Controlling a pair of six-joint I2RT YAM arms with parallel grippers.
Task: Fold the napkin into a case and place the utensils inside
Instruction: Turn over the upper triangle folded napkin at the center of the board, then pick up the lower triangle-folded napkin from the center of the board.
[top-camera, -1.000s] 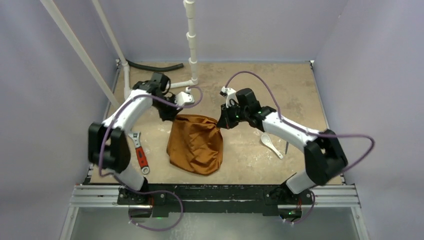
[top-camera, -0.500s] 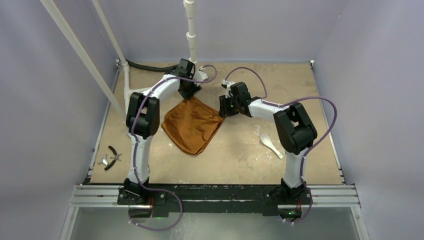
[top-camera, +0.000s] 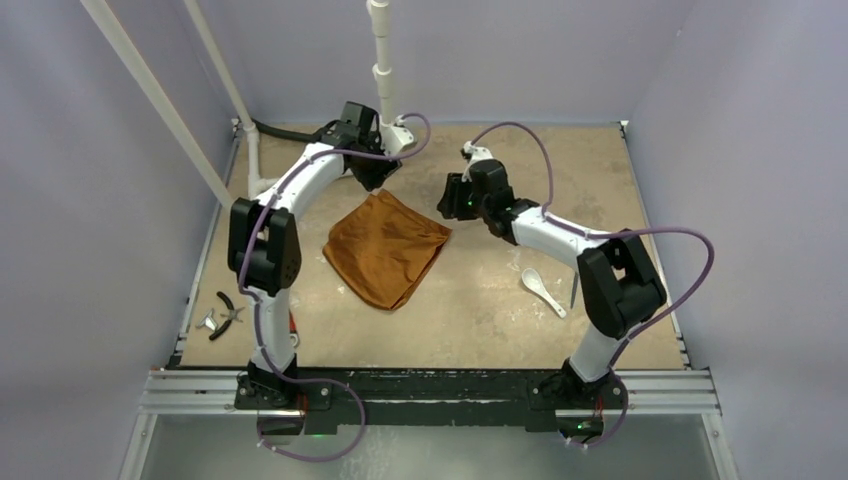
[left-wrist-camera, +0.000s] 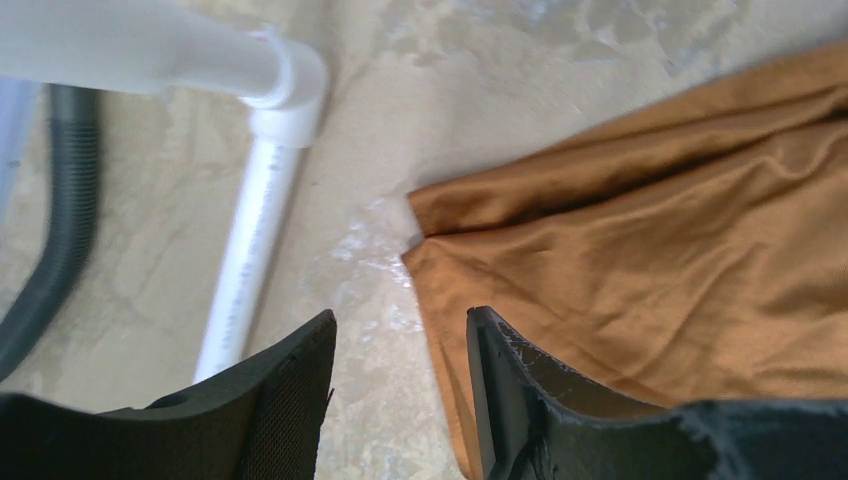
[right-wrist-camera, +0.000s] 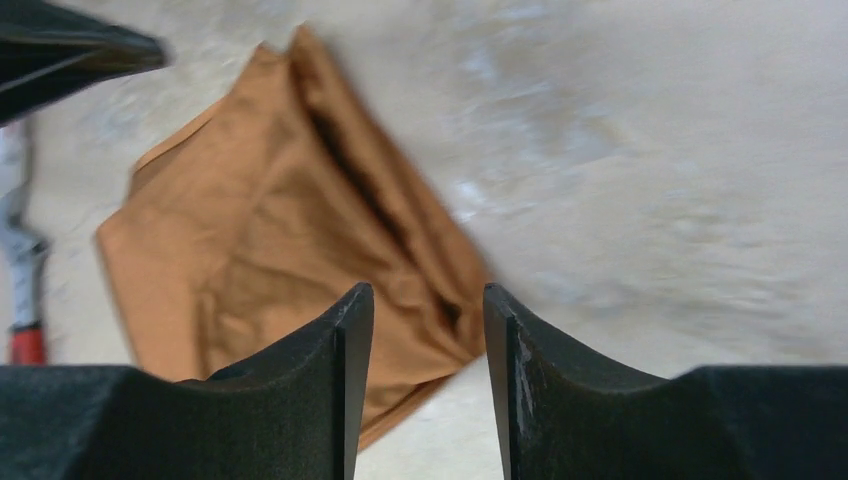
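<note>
Napkin: rust-orange cloth lying folded and creased on the counter, set cornerwise near the middle, one corner towards the back; no narrow pouch shape is formed.

Left claw: positioned at the napkin's far corner; jaws stand moderately apart and hold nothing; bare counter and the cloth's edge show through the gap; whether the fingers touch the cloth cannot be told.

Right claw: positioned at the napkin's right-hand corner; jaws parted to a similar width, nothing held; cloth and counter are seen between them.

White spoon: lying on the counter to the right of the napkin, well apart from it, bowl towards the back; thin grey-blue utensil just beside the spoon on its right, partly behind the right arm.

Other items: black pliers at the left edge of the counter; white pipe and black hose at the back left corner.
</note>
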